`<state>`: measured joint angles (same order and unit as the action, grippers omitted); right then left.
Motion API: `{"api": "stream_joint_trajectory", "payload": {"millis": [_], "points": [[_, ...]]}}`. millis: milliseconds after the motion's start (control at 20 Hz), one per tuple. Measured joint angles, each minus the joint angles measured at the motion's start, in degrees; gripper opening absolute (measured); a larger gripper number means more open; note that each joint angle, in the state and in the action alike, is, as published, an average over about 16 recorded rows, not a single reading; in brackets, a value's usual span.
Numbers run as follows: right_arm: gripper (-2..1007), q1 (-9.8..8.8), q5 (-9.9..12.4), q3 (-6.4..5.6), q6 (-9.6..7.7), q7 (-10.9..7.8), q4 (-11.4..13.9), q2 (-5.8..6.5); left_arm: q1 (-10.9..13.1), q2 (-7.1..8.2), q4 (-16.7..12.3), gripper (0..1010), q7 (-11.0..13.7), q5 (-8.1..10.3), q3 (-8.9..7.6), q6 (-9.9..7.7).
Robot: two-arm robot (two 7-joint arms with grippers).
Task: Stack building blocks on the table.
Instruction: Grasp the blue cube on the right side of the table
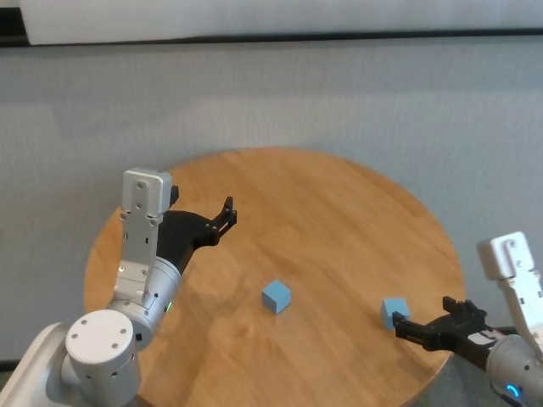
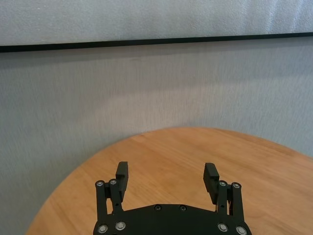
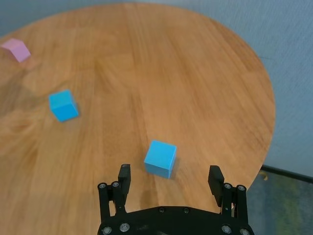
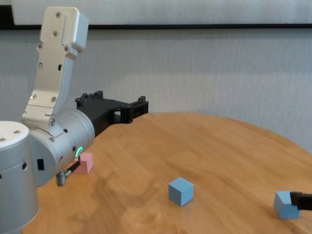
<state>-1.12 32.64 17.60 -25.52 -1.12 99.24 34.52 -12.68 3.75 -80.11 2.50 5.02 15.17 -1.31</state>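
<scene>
Chest view: plain building blocks [image 4: 181,190] (no writing) sit unstacked on table [image 4: 229,146].

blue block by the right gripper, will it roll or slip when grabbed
The blue block has flat faces and square edges, so it should sit still rather than roll. Its dull surface probably grips well. The open right gripper looks wider than the block, so it likely fits.

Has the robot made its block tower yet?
Not yet. Nothing is stacked: the pink block, the middle blue block and the right blue block all sit apart on the table. The open right gripper is right at that blue block. The left gripper hangs open, empty.
</scene>
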Motion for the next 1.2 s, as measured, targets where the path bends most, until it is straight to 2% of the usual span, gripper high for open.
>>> {"api": "stream_joint_trajectory", "payload": {"millis": [250,450,900,1200], "points": [[1005,1.06,-2.37,1.18,-0.86,1.13,-1.38,-1.26,0.00,0.00,0.00,1000,0.00,0.00,0.00,0.00],[1005,1.82,-3.58,1.56,-0.91,1.83,-2.88,-2.62,0.00,0.00,0.00,1000,-0.01,0.00,0.00,0.00],[1005,2.85,-4.67,1.19,-0.19,2.92,-5.52,-6.12,0.00,0.00,0.00,1000,0.00,0.00,0.00,0.00],[1005,3.35,-5.19,0.93,-0.09,3.03,-6.57,-7.79,0.00,0.00,0.00,1000,0.00,0.00,0.00,0.00]]}}
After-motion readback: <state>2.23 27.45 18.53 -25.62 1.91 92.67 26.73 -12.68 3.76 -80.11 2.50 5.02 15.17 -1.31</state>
